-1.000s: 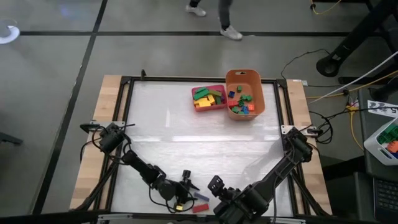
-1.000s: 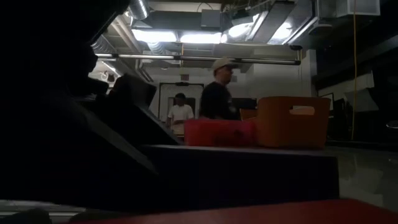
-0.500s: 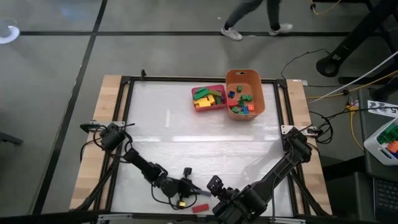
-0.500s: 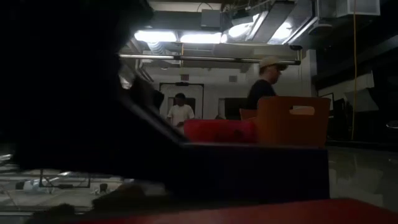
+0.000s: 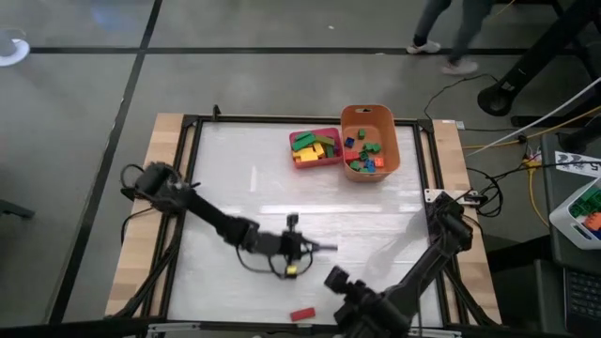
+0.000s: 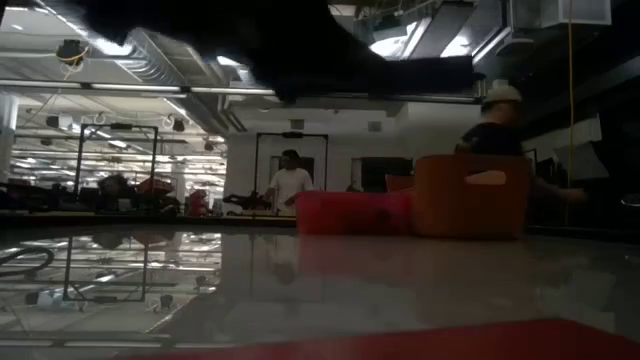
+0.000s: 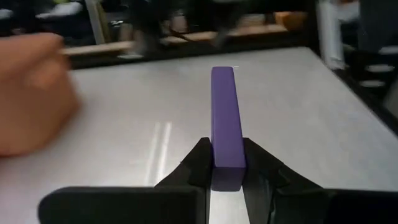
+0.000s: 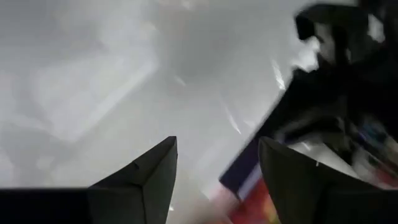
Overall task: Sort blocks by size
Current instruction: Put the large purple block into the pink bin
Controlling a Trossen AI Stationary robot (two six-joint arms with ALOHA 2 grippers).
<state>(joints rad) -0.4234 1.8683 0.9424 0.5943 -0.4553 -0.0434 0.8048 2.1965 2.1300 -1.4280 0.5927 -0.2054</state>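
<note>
Left gripper clamped shut on one end of a purple bar, most of the bar sticking out free ahead of the fingers; seen from above at mid-table, well short of the bins. Bar long, slim, square in section, solid purple, flat clean faces, sharp edges; reads as rigid and light, probably smooth plastic or painted wood, so a bit slippery across flat sides. Held by the end only, so could pivot or slide in the grip on a quick swing; a hold nearer the middle across the narrow width would sit safer. Not fragile, a drop likely just bounces it away. Right gripper raised well above near edge of the table, fingers apart, nothing between them. Red block lying flat on the table at near edge, just left of the right arm, small and rectangular, untouched. Pink tray at far side holding green, yellow, orange bars; orange tub touching it on the right, holding small blue, green, red cubes. Purple bar a long piece, so most likely bound for the pink tray. Person walking past beyond the far end of the table.
</note>
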